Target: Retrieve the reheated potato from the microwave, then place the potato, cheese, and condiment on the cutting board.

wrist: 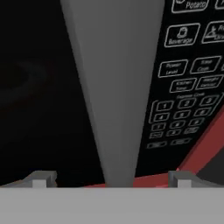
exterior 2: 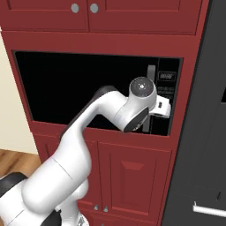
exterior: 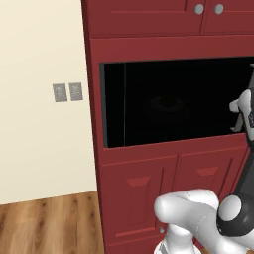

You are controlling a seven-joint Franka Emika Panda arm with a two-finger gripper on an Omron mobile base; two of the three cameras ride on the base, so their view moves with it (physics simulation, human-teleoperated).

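Note:
The microwave [exterior: 173, 101] [exterior 2: 79, 88] is a black box set in dark red cabinetry, and its door is closed. Its grey bar handle [exterior 2: 151, 73] [wrist: 113, 87] runs upright beside the keypad [wrist: 183, 100]. My gripper [wrist: 113, 178] is open right in front of the handle, with one fingertip [wrist: 43, 177] on each side of the bar and no contact visible. In the right base view my wrist [exterior 2: 141, 101] covers the middle of the handle. The potato is hidden behind the dark door. The cheese, the condiment and the cutting board are out of view.
Red cabinet doors [exterior 2: 128, 176] sit below the microwave and more [exterior: 149, 15] above it. A tall black appliance [exterior 2: 203, 132] with a grey bar [exterior 2: 209, 209] stands close on the right. A beige wall with outlets [exterior: 68, 92] and wooden floor [exterior: 49, 223] lie to the left.

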